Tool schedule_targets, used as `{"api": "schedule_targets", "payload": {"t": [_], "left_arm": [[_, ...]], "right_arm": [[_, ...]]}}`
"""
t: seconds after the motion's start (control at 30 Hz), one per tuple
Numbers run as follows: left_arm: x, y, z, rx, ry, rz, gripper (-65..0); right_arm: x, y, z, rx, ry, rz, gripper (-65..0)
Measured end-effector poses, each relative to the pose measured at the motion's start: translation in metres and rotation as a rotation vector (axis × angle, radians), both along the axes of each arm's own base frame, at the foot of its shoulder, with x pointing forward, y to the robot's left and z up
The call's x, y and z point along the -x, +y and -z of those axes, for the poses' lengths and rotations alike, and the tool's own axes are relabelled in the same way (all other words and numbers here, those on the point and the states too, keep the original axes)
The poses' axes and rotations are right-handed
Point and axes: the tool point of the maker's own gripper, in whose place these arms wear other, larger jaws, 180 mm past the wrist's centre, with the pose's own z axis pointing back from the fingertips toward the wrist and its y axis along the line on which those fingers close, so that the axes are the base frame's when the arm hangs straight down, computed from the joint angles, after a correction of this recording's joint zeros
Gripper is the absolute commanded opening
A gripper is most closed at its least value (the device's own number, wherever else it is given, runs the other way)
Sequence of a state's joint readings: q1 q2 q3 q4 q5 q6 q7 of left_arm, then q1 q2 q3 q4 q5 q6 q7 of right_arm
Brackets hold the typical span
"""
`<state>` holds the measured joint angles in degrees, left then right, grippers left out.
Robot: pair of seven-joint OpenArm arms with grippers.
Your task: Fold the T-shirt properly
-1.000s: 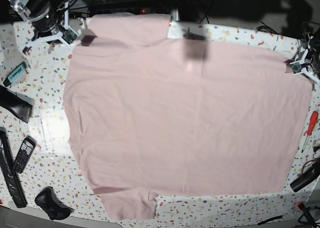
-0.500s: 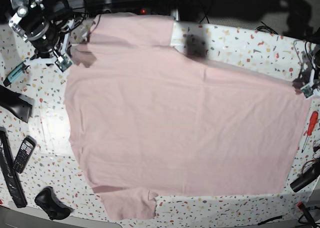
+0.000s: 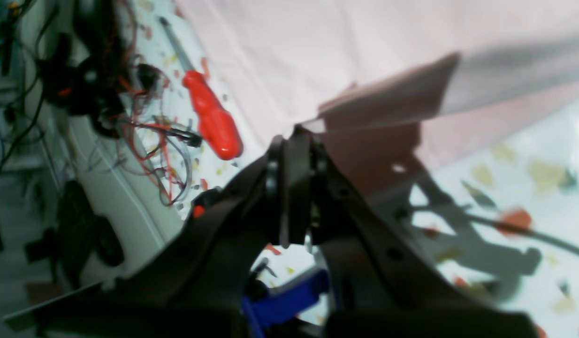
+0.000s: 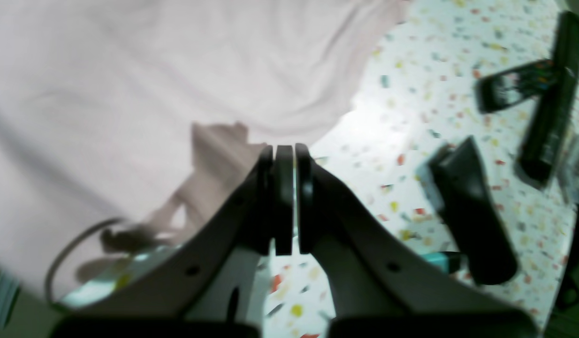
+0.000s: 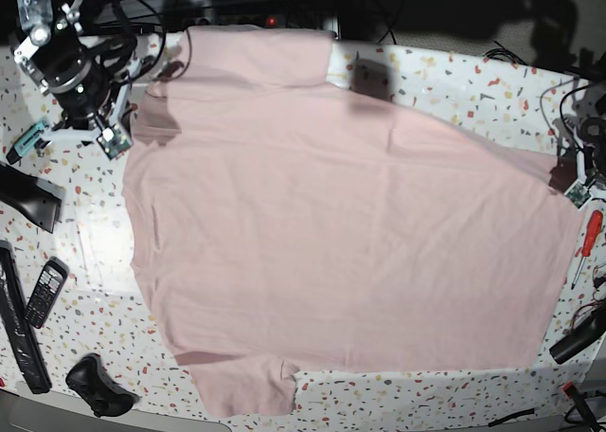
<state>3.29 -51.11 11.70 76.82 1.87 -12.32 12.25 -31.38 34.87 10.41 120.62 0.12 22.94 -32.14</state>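
T-shirt (image 5: 341,224) pale pink cotton, smooth | both grippers pinch corners

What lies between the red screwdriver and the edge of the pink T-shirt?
Only bare speckled tabletop; the base view shows the red screwdriver apart from the T-shirt.

- Left gripper (image 3: 296,141): blurred in the wrist view; lower body cut by the bottom edge. In the base view mostly outside the right edge.
- Right gripper (image 4: 284,155): blurred; base cut by the bottom edge.
- T-shirt (image 5: 341,233): underside hidden; extent cut off in both wrist views.
- Cable tangle (image 3: 106,84): blurred, individual items indistinguishable.
- Phone (image 4: 514,84): smeared, keys unreadable.
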Motion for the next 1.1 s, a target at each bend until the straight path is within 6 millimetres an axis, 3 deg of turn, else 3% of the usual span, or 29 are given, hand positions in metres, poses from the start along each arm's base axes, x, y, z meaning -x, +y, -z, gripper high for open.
{"api": "schedule_targets", "payload": {"t": [0.23, 0.37, 0.63, 0.87, 1.1], "left_arm": [[-0.023, -0.004, -0.014, 0.016, -0.123, -0.073, -65.0], [-0.031, -0.012, -0.016, 0.043, -0.149, -0.088, -65.0], [-0.049, -0.010, -0.017, 0.082, -0.202, -0.136, -65.0], [-0.051, -0.004, 0.002, 0.116, -0.194, -0.167, -65.0], [-0.064, -0.009, -0.006, 0.160, -0.240, -0.161, -65.0]], "right_arm": [[-0.025, -0.022, 0.014, -0.027, -0.010, 0.096, -65.0], [-0.044, -0.039, 0.018, -0.026, -0.021, 0.143, -65.0], [-0.074, -0.054, 0.019, -0.095, -0.049, 0.207, -65.0], [-0.077, -0.055, 0.017, -0.097, -0.056, 0.209, -65.0], [-0.077, -0.055, 0.017, -0.097, -0.056, 0.210, -65.0]]}}
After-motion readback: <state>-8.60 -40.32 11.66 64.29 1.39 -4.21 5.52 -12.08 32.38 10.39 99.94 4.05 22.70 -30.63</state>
